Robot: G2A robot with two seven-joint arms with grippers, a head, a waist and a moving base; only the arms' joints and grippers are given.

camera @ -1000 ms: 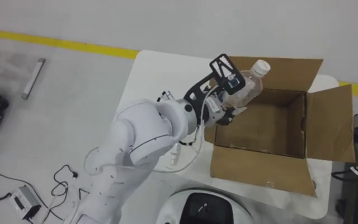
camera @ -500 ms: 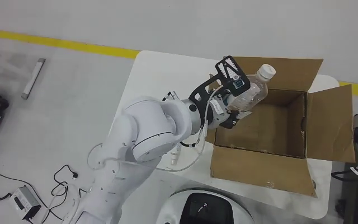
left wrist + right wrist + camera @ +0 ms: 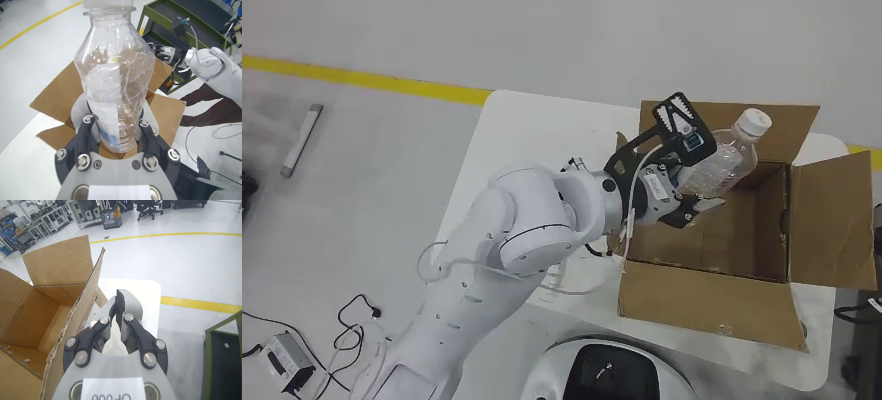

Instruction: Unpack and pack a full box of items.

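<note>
My left gripper (image 3: pixel 689 165) (image 3: pixel 115 113) pinches a clear plastic bottle (image 3: pixel 727 160) (image 3: pixel 113 75), jaws pressed against its lower body on either side. One finger (image 3: pixel 83 108) lies on the label (image 3: pixel 105 117). The bottle's walls look dented and creased. Its white cap (image 3: pixel 756 121) points away from my wrist, toward the box's far flap (image 3: pixel 742 118).

The box (image 3: pixel 712 290) (image 3: pixel 56 91) (image 3: pixel 47 262) is brown cardboard, open at the top with its flaps spread outward. It sits on the white table (image 3: pixel 532 130) (image 3: pixel 143 294). From the top view the bottle hangs tilted over the box's opening, close to the far wall. I cannot tell how high above the box's floor it is. My left wrist view shows the box's flaps behind and below the bottle.

My right gripper (image 3: pixel 118 302) is outside the box, just beside a raised flap with a torn, ragged edge (image 3: pixel 79 306), off the table's edge. Its jaws are pressed together with nothing between them, the toothed pads (image 3: pixel 119 302) meeting near the tips.

A yellow line (image 3: pixel 362 78) crosses the floor beyond the box
</note>
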